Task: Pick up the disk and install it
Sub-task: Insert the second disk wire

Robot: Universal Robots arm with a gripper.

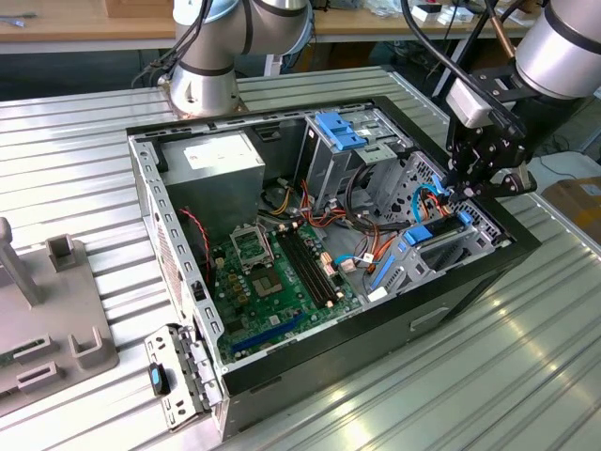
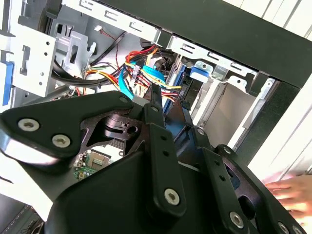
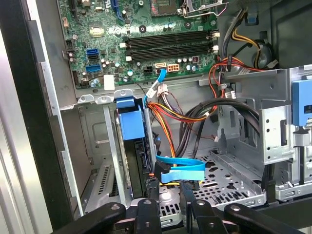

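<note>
While the open computer case (image 1: 310, 254) lies on its side on the ribbed metal worktop (image 1: 526, 376) in the exterior view, the black pincer (image 1: 470, 183) hangs over the drive bays at the exterior view's right end of the case, just above the disk (image 1: 441, 232), which sits edge-up in a metal bay with its blue frame showing. A green motherboard (image 1: 272, 291) fills the case floor nearby. From the second wrist view, the pincer (image 2: 168, 105) points down toward a bundle of coloured cables (image 2: 141, 73), its fingers (image 2: 155, 100) close together; whether they grip anything I cannot tell. From the first wrist view, the disk (image 3: 134, 146) stands upright in its bay (image 3: 97, 141), beside 1 flat blue cable (image 3: 178, 170).
</note>
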